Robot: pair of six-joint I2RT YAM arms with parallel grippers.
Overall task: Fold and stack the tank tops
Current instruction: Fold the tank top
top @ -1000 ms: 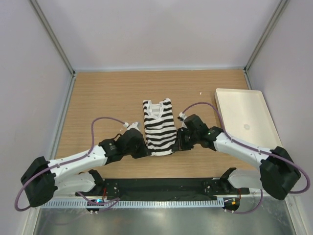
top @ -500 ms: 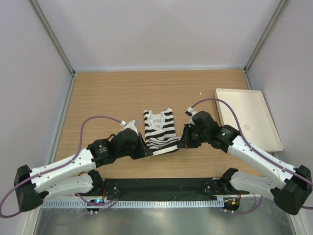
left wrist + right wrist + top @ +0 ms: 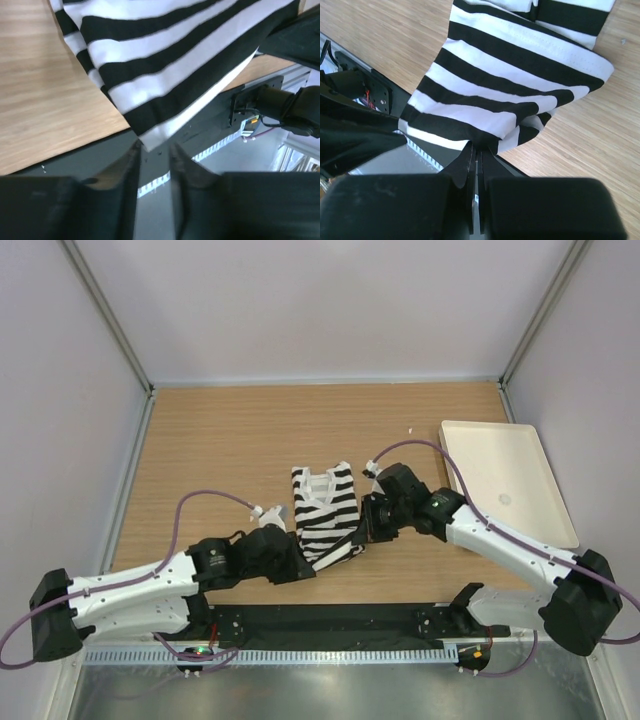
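Observation:
The black and white striped tank top (image 3: 325, 505) lies folded lengthwise mid-table, neck end far, with its near end lifted. My right gripper (image 3: 365, 528) is shut on a bunched fold at its near right edge (image 3: 510, 75), jaws (image 3: 479, 149) pressed together on the cloth. My left gripper (image 3: 303, 565) is at the near left hem corner. In the left wrist view its fingers (image 3: 155, 147) stand a little apart, with the white hem corner (image 3: 150, 140) just at their tips and the striped cloth (image 3: 165, 60) stretching away over the table edge.
A plain white tray (image 3: 490, 470) lies at the right, beyond the right arm. A black base rail (image 3: 320, 620) runs along the near table edge under the grippers. Walls close the table at left, right and back.
The left gripper has drawn back towards the near edge and the near hem has come with it. The right gripper has shifted slightly left and lifted its side of the cloth.

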